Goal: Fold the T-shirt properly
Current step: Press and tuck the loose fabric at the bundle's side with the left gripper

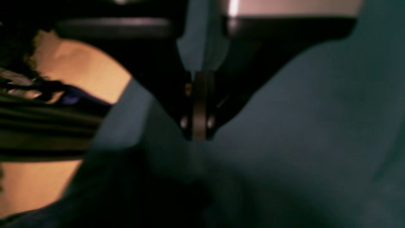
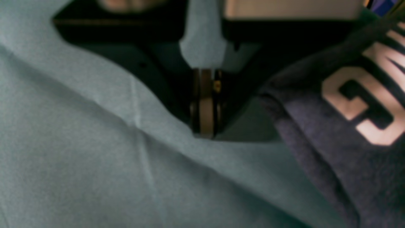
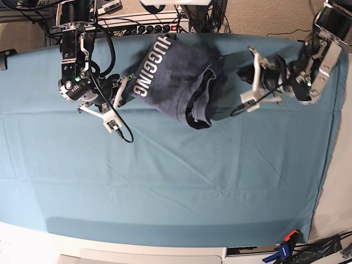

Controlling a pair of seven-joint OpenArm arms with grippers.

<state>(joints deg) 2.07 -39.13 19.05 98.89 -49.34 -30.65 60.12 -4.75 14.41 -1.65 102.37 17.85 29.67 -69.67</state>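
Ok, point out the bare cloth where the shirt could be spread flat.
Biggest free patch: the teal table cloth below the T-shirt, reaching the near edge by the clamp. Crowded along the far edge: the shirt sits bunched between the right claw and left claw, both shut.

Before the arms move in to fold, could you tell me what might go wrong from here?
1. The T-shirt lies bunched with a rumpled fold on one side, so a fold begun now may lock creases in.
2. The right gripper and left gripper are shut beside it, and closed fingers may push fabric.
3. A low grasp may catch the teal table cloth.
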